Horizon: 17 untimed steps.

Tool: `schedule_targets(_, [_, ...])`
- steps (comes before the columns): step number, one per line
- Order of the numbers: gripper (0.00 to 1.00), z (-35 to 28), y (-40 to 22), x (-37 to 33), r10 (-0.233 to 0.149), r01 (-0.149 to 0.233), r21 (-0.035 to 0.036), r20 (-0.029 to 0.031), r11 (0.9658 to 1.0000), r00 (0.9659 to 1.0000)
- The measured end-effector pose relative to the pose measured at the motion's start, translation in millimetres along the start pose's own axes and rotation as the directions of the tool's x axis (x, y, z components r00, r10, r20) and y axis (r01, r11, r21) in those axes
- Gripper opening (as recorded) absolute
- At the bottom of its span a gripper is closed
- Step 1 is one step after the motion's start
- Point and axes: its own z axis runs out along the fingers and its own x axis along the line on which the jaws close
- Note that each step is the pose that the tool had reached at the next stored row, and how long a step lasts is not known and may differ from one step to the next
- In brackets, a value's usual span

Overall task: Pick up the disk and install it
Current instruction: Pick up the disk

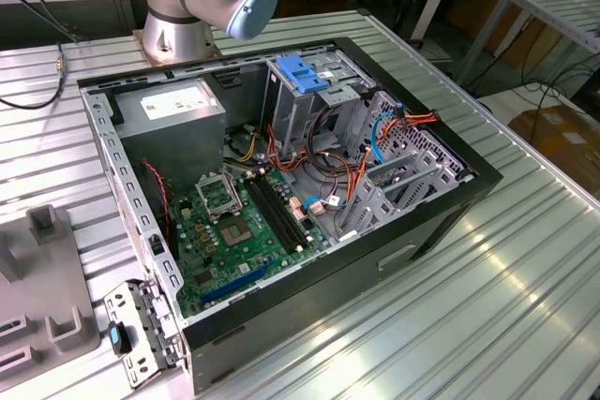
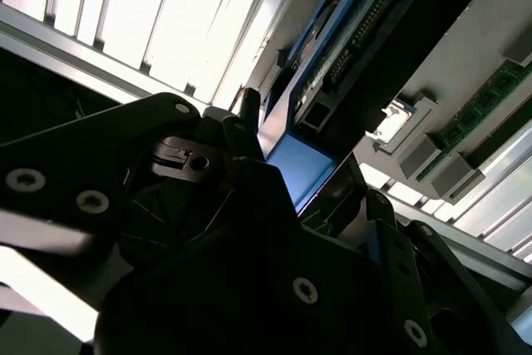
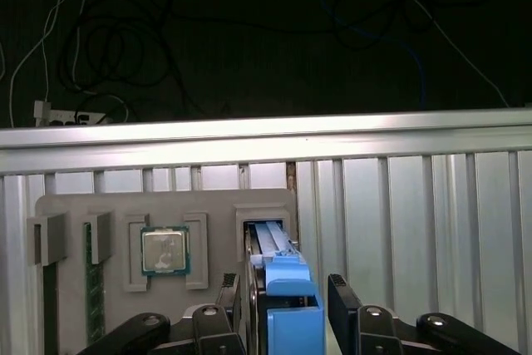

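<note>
Black and spread, the pincer [image 3: 287, 287] straddles the disk [image 3: 293, 313]. One finger [image 3: 233, 301] stands just beside each broad face, and a sliver of pale table shows between the blue bracket and one of them. I judge the jaws open and not yet pressing. The disk stands on edge in a slot of the grey tray [image 3: 166, 205], its far end sunk in the pocket and its near end between the fingers. In the second wrist view the bracket's blue face [image 2: 303, 164] appears close against the dark body of the pincer, so the reach looks deep enough.

The step in hand looks like the grasp itself. To do it well, the pads should meet the flat sides squarely and together, because a lopsided close would tip the slab against the slot wall. The hold belongs on the stiff frame rather than on a thin plastic lip, and any pull should follow the slot's own line so nothing jams.

A processor chip [image 3: 165, 251] lies in a pocket of the same tray, with a green memory stick [image 3: 93, 288] beyond it, both apart from the pincer. The tray rests on the ribbed metal table [image 3: 416, 230]. In the exterior view the open computer case [image 1: 450, 194] lies on that table, its drive cage [image 1: 309, 100] topped by a blue plate.
</note>
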Motion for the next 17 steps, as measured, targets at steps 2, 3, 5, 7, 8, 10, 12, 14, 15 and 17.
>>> schedule_targets(2, [0.53,0.1,0.0,0.0,0.000,0.000,0.0001,0.0000,1.0000,1.0000])
schedule_targets(3, [0.53,0.1,0.0,0.0,0.000,0.000,0.0001,0.0000,1.0000,1.0000])
schedule_targets(5, [0.45,0.2,0.0,0.0,0.000,0.000,0.0001,0.0001,1.0000,1.0000])
schedule_targets(7, [0.45,0.2,0.0,0.0,-0.001,0.001,0.0001,0.0000,1.0000,1.0000])
schedule_targets(8, [0.45,0.2,0.0,0.0,-0.001,0.001,0.0001,0.0000,1.0000,1.0000])
schedule_targets(10, [0.44,0.3,0.0,0.0,-0.001,0.001,0.0000,-0.0001,1.0000,1.0000])
schedule_targets(12, [0.38,0.3,0.0,0.0,-0.001,0.001,0.0001,0.0001,1.0000,1.0000])
schedule_targets(14, [0.38,0.3,0.0,0.0,-0.001,0.001,0.0001,0.0001,1.0000,1.0000])
schedule_targets(15, [0.38,0.3,0.0,0.0,-0.001,0.001,0.0001,0.0001,1.0000,1.0000])
schedule_targets(17, [0.38,0.3,0.0,0.0,-0.001,0.001,0.0001,0.0000,1.0000,1.0000])
